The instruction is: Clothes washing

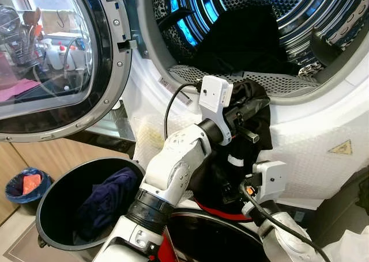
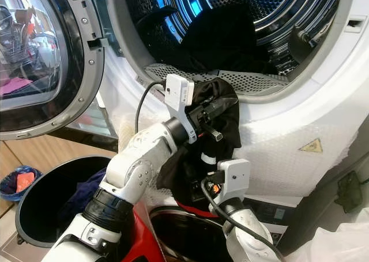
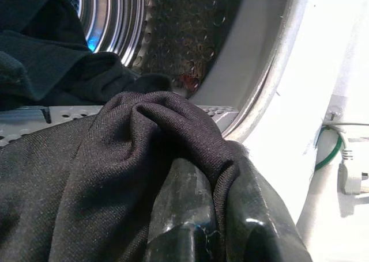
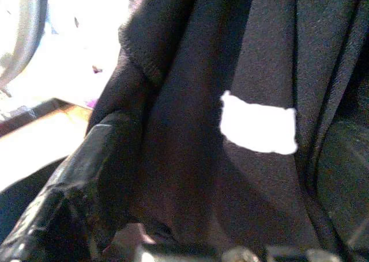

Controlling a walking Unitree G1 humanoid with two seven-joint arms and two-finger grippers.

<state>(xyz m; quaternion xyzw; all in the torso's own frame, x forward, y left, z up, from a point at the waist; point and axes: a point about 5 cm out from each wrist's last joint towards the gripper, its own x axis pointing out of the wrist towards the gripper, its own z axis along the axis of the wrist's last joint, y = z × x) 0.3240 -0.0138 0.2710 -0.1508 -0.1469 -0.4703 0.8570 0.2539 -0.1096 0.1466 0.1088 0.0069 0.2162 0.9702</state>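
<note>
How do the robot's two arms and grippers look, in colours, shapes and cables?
Both arms are white with rounded joint shells; the left arm has a black ribbed ring near its base. Each wrist carries a white box-shaped camera fed by a black cable. The left gripper and right gripper have long glossy black fingers.

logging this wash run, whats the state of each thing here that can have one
washer door: swung wide open
drum: lit blue, dark clothes inside
black garment: held up in front of the drum's lip, hanging down the front
left pincer: shut on the black garment at the lip
right pincer: fingers either side of the garment's hanging part, grip unclear
black bin: open-topped, dark blue cloth inside
</note>
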